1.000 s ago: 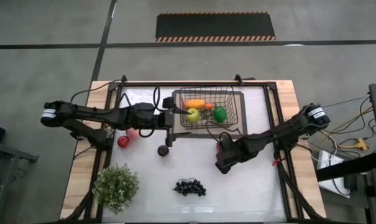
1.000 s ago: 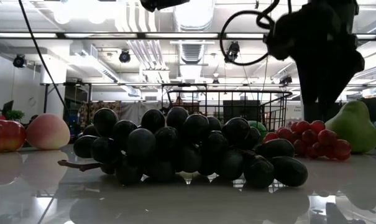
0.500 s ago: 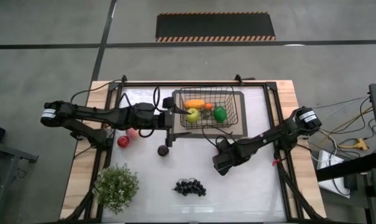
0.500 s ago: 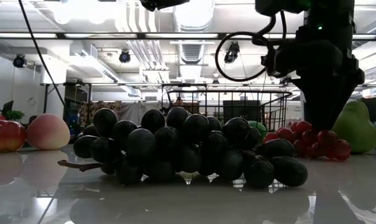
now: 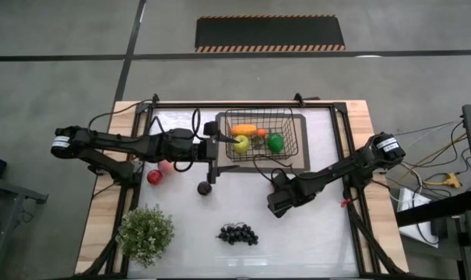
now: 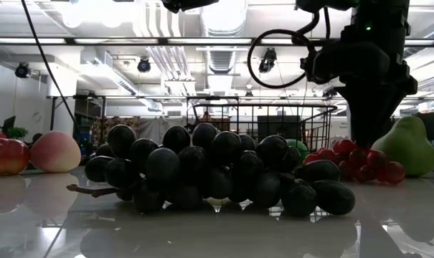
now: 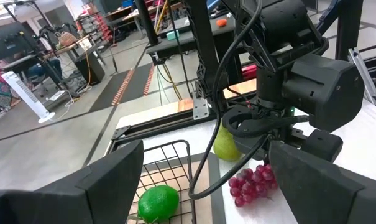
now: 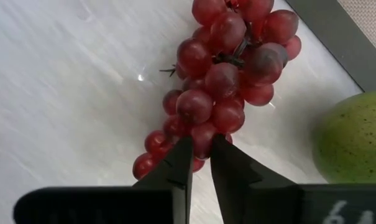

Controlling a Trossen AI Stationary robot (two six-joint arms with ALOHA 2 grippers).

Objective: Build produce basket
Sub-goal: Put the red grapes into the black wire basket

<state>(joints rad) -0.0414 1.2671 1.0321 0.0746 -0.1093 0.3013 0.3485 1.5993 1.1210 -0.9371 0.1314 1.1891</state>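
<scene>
Overhead, the white bench (image 5: 297, 241) carries the rectangular black wire-mesh basket (image 5: 258, 134) toward twelve o'clock of its centre. Inside the basket lie an orange mango (image 5: 244, 129), a yellow-green apple (image 5: 241, 143) and a bright green round fruit (image 5: 275, 142).

The right hand (image 5: 275, 204) sits low over the bench at about five o'clock from the basket. In the right wrist view its two dark fingers (image 8: 175, 168) stand nearly together, with a narrow gap between the tips, directly at the lower end of the red grape bunch (image 8: 228, 74); whether they pinch a grape cannot be told. A green pear (image 8: 352, 137) lies just beside the bunch.

The left hand (image 5: 213, 148) hangs at nine o'clock of the basket, beside its short wall, its fingers spread wide apart and holding nothing.

Loose on the bench: a pink peach (image 5: 166, 166) and a red apple (image 5: 154, 176) at about eight o'clock from the basket, a dark purple plum (image 5: 205, 187) at seven o'clock, and a dark grape bunch (image 5: 237, 233) at six o'clock, well apart from the basket. A bushy green potted plant (image 5: 145, 233) stands at nine o'clock of the dark bunch.
</scene>
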